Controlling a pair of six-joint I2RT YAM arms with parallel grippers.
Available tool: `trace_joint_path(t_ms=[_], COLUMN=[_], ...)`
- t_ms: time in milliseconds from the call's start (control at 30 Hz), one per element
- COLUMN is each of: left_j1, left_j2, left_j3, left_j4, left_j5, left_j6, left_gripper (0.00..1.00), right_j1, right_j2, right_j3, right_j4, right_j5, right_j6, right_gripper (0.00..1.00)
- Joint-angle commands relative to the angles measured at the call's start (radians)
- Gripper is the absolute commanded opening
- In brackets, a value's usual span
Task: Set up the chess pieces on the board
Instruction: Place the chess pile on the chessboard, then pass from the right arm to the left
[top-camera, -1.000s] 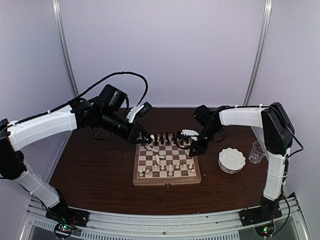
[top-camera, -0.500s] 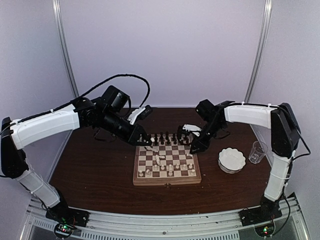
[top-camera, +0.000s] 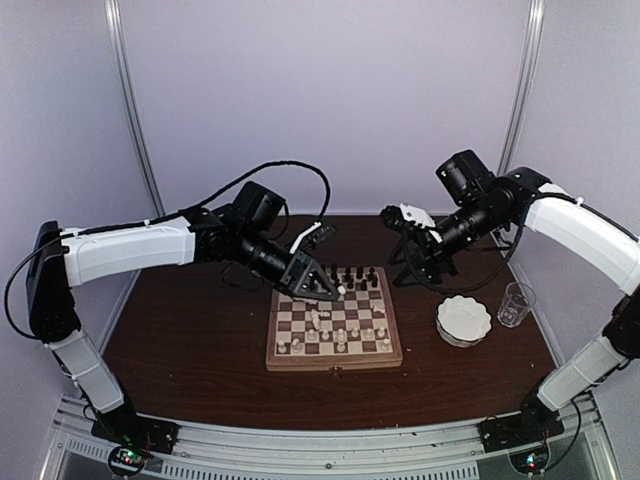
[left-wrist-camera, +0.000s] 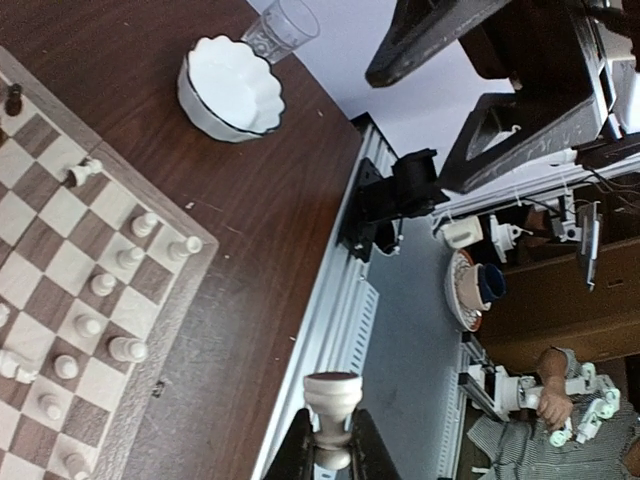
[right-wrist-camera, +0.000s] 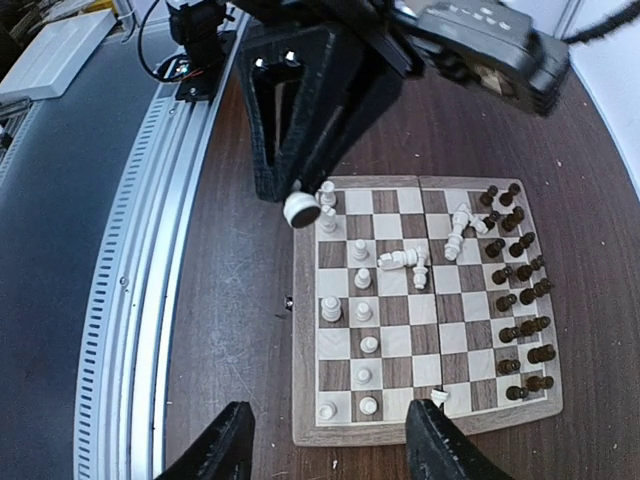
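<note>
- Cream turned wood first: one cream piece (left-wrist-camera: 333, 405) is pinched tight between my left fingers (left-wrist-camera: 290, 462). Its broad end pokes out past the tips, so its long axis runs along the fingers, not across them.
- That piece hangs in the air over the middle of the board (top-camera: 335, 361). In the right wrist view it sits by the near-left corner, but the height skews that, so I cannot name the square under it.
- The left arm is the nearer one for the job. My right fingers (right-wrist-camera: 225, 450) are spread wide with nothing between them, raised high beyond the board's far right corner and well apart from every piece.
- The dark pieces (right-wrist-camera: 520, 290) crowd the two far ranks.
- The standing cream pieces (right-wrist-camera: 363, 312) run along the near ranks, and I judge there are gaps left in the back row.
- The toppled cream pieces (right-wrist-camera: 405, 258) lie on their sides mid-board, with a second small heap nearer the dark ranks.
- My reading is that the piece has to be tipped base-down and lowered into a near-rank gap. The upright neighbours on either side are what I could knock over.
- A white scalloped bowl (top-camera: 463, 318) and a clear glass (top-camera: 515, 302) stand on the tabletop (top-camera: 180, 340) right of the board, out of the left arm's way.
</note>
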Motion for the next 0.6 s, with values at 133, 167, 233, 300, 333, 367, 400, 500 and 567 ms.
trace_joint_path(t_ms=[133, 167, 233, 300, 333, 367, 400, 500, 567], left_j1=[-0.047, -0.053, -0.059, -0.063, -0.062, -0.065, -0.066, -0.069, -0.072], left_j2=[0.072, 0.076, 0.084, 0.085, 0.085, 0.087, 0.088, 0.09, 0.091], left_j3=[0.095, 0.097, 0.099, 0.097, 0.094, 0.093, 0.094, 0.097, 0.098], left_j4=[0.074, 0.078, 0.085, 0.103, 0.115, 0.122, 0.127, 0.136, 0.142], left_j5=[0.194, 0.198, 0.204, 0.211, 0.213, 0.215, 0.219, 0.224, 0.228], left_j6=[-0.076, -0.082, -0.095, -0.113, -0.127, -0.136, -0.143, -0.156, -0.163], left_gripper=[0.06, 0.06, 0.06, 0.06, 0.06, 0.06, 0.06, 0.06, 0.06], right_j1=[0.105, 0.124, 0.164, 0.209, 0.225, 0.239, 0.252, 0.282, 0.297], right_j2=[0.005, 0.005, 0.009, 0.012, 0.011, 0.01, 0.01, 0.01, 0.009], right_j3=[0.1, 0.101, 0.105, 0.105, 0.103, 0.099, 0.097, 0.089, 0.088], right_j4=[-0.102, -0.095, -0.082, -0.08, -0.079, -0.076, -0.073, -0.057, -0.041], right_j5=[0.052, 0.069, 0.118, 0.162, 0.184, 0.206, 0.226, 0.284, 0.312], right_j6=[-0.162, -0.16, -0.149, -0.151, -0.153, -0.152, -0.151, -0.138, -0.123], right_gripper=[0.53, 0.53, 0.52, 0.52, 0.52, 0.52, 0.51, 0.5, 0.5])
